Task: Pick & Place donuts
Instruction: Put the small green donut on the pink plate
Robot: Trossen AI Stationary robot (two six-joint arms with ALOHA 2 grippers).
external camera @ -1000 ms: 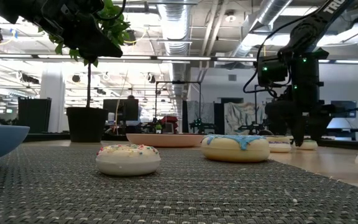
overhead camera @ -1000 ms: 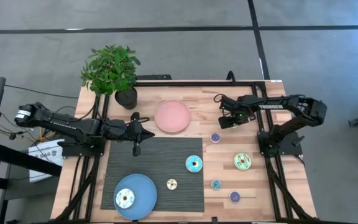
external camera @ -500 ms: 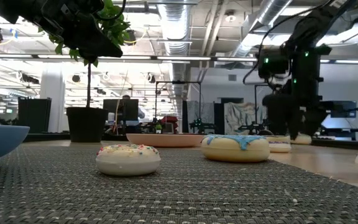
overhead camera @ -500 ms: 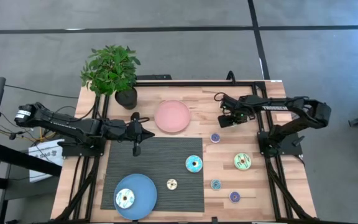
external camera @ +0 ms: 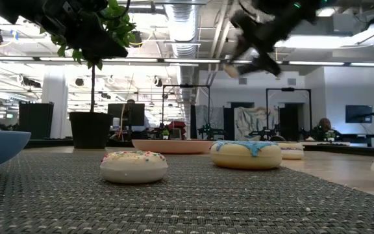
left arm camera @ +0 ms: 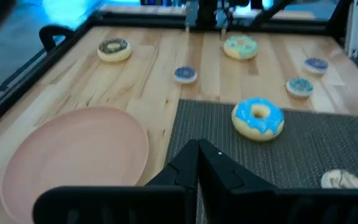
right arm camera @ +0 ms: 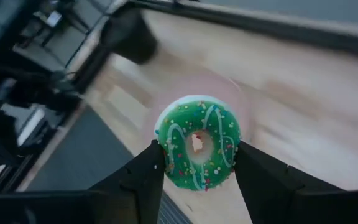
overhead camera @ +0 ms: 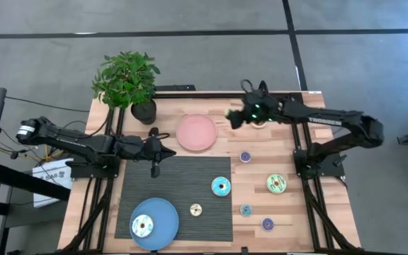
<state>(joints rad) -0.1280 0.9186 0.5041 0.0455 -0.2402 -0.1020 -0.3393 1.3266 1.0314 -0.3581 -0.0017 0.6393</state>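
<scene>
The right gripper point(right arm camera: 196, 167) is raised above the table's far edge, beside the pink plate point(overhead camera: 196, 132), and it grasps a green donut point(right arm camera: 197, 141) with sprinkles between its two fingers. The left gripper point(overhead camera: 156, 168) is clenched on nothing, at the far edge of the dark mat point(overhead camera: 183, 177).

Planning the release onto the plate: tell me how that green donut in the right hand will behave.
The green donut keeps its round shape between the right hand's fingers, so it is probably stiff. Held edge-on by its rim, it may roll if released upright. Its glossy icing could be slippery.
</scene>
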